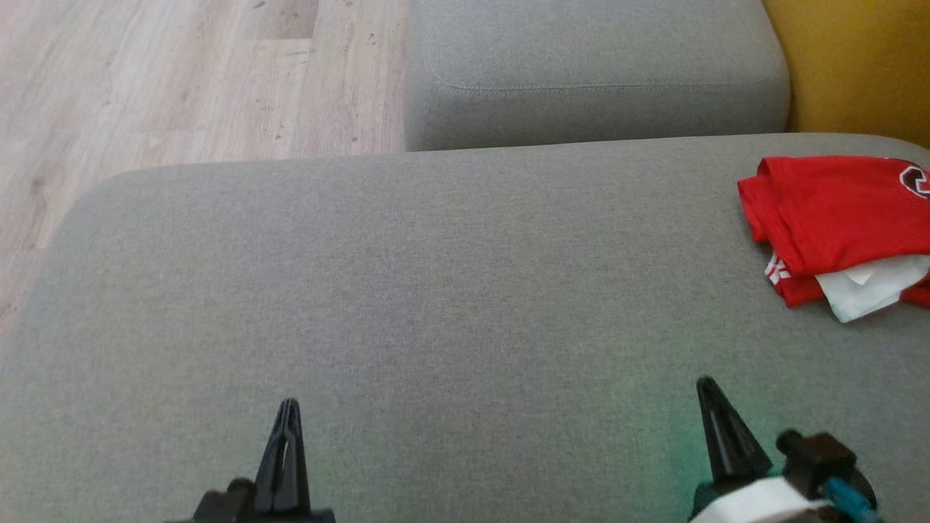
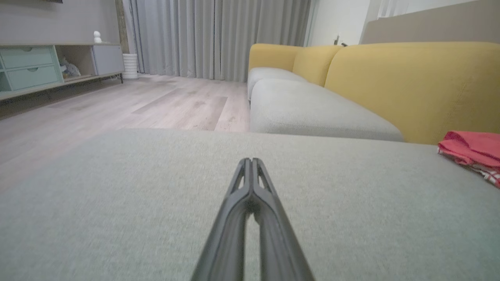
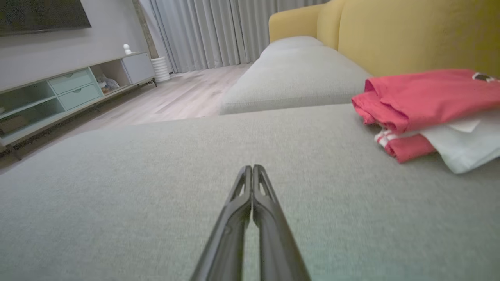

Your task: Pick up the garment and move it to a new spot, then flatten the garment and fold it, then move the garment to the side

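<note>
A red garment (image 1: 835, 211) with white trim and a white inner part lies folded at the far right of the grey cushion (image 1: 436, 290), partly cut off by the head view's edge. It also lies at the right in the left wrist view, garment (image 2: 472, 150), and in the right wrist view, garment (image 3: 425, 101). My left gripper (image 1: 288, 404) is shut and empty at the lower left, low over the cushion. My right gripper (image 1: 705, 383) is shut and empty at the lower right, well short of the garment. Both wrist views show shut fingertips: left gripper (image 2: 250, 160), right gripper (image 3: 252, 167).
A second grey seat cushion (image 1: 588, 73) lies beyond the front one, with a yellow sofa back (image 1: 857, 65) to the right. Wood floor (image 1: 182, 80) runs along the left. A low cabinet (image 3: 70, 89) and curtains (image 2: 218, 35) stand across the room.
</note>
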`<state>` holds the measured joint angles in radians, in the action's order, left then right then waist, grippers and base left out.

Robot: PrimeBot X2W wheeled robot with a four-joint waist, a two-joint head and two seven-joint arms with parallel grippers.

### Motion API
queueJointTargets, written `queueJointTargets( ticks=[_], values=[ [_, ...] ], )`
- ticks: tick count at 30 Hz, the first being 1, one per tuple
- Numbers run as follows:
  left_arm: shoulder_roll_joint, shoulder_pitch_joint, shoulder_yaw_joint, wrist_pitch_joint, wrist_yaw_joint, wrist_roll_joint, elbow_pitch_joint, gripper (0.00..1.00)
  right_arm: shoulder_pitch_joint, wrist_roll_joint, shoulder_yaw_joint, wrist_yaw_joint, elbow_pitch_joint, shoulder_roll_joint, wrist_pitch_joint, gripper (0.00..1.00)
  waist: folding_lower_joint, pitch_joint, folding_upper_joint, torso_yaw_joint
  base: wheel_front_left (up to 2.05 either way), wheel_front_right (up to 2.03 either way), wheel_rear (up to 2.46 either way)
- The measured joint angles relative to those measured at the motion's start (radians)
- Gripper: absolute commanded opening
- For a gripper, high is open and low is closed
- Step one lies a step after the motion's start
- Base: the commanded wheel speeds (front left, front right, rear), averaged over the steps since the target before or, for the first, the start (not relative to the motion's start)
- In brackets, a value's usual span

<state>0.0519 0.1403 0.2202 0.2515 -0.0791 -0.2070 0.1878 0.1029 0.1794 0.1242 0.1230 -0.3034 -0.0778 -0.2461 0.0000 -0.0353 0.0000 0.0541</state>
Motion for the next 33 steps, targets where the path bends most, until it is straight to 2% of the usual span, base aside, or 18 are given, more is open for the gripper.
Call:
queueJointTargets(
  ticks=[33],
  values=[
    [0.007,-0.031,-0.040,-0.067,0.049,-0.381,0.023,0.00,-0.015,0.378,-0.042,0.000,0.001,0.000,0.072,0.00,0.0001,0.010,0.0000,-0.014,0.00,0.00,0.00]
  ],
)
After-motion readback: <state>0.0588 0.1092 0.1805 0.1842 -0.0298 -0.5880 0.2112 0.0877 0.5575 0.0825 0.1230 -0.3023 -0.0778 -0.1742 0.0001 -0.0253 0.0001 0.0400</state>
